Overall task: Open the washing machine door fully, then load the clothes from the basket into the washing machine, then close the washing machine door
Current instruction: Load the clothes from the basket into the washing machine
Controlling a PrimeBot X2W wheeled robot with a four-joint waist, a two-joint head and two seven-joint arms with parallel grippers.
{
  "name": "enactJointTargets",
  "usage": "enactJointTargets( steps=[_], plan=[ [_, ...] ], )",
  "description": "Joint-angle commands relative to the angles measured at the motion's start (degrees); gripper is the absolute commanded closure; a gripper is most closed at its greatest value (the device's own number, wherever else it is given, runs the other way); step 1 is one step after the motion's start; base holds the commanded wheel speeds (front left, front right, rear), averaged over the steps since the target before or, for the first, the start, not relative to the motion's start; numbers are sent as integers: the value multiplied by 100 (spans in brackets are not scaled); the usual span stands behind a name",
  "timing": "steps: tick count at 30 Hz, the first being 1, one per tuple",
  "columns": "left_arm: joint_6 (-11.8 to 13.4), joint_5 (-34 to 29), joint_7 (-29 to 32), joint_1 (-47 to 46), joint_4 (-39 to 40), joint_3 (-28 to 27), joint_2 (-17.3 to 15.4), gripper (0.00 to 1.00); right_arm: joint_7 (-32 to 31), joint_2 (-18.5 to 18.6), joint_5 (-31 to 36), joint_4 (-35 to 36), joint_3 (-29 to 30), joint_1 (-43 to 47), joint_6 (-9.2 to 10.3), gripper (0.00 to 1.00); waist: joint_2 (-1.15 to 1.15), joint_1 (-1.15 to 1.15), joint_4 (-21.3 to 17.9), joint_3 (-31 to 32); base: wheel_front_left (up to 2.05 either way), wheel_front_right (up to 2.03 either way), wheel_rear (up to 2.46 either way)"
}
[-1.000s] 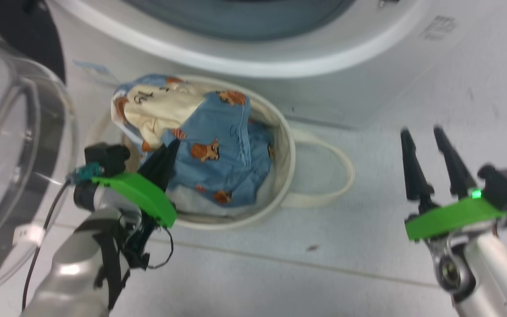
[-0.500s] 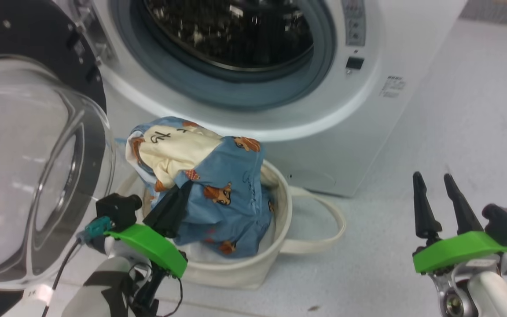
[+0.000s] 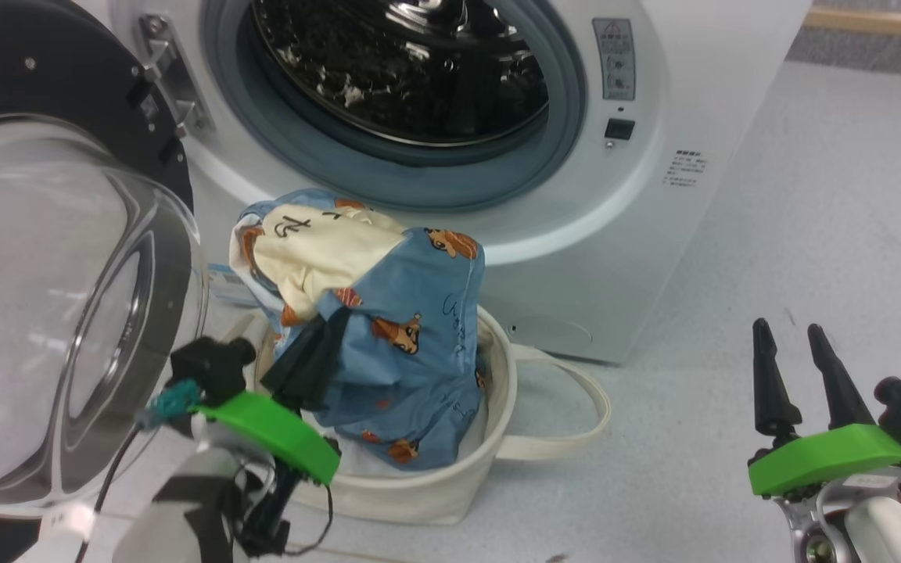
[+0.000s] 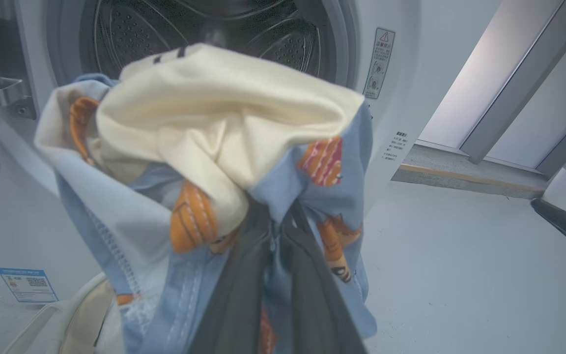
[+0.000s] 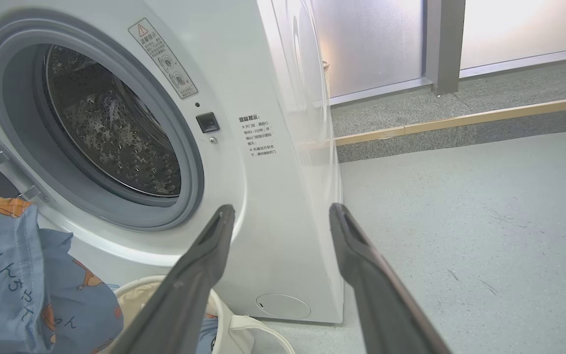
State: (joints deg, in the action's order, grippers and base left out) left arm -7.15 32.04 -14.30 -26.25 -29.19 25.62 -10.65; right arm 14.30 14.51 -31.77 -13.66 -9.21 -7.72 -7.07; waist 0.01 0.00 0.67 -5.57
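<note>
The left gripper (image 3: pixel 331 328) pinches a fold of the blue cartoon-print clothes (image 3: pixel 411 313), fingers closed. The bundle bulges above the cream basket (image 3: pixel 450 489), its hem possibly touching inside. Beyond the fingertips gapes the washing machine (image 3: pixel 654 117), the washing machine door (image 3: pixel 52 313) swung leftward. The right gripper (image 3: pixel 787 332) hovers spread, empty, well apart.

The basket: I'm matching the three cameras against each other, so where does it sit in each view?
Head view: basket at bottom centre, below the washing machine, clothes above it.
Left wrist view: basket in the bottom left corner, under the clothes.
Right wrist view: basket at the bottom edge, left of centre.
Shared landmark: the warning sticker on the washing machine's front.
</note>
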Motion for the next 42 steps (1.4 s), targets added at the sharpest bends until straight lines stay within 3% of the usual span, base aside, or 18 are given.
enactJointTargets(
  steps=[1,9,20,28,37,42],
  plan=[
    [-34,12,-70,-568,-33,-109,-141,100,70,74,22,201,-116,-62,-42,0,-1,0,-24,-115,0,0,0],
    [-34,343,-68,-1879,-896,234,-193,100,70,129,81,366,-140,-255,-42,0,-1,0,-205,-664,0,0,0],
    [-34,904,-65,-4043,-2290,667,-337,100,70,-50,290,1069,-82,-591,-42,0,-1,0,-720,-2009,0,0,0],
    [-34,668,-69,-5519,-2652,1010,-302,100,70,-323,438,1471,-89,-690,-42,0,-1,0,-978,-2881,0,0,0],
    [178,-115,-69,-6392,-1866,22,-632,100,70,-530,505,1615,-212,-815,-42,0,-1,0,-1295,-3355,0,0,0],
    [151,-430,-69,-6267,-1544,-658,-553,100,70,-598,522,1630,-176,-776,-42,0,-1,0,-1339,-3529,0,0,0]
  ],
)
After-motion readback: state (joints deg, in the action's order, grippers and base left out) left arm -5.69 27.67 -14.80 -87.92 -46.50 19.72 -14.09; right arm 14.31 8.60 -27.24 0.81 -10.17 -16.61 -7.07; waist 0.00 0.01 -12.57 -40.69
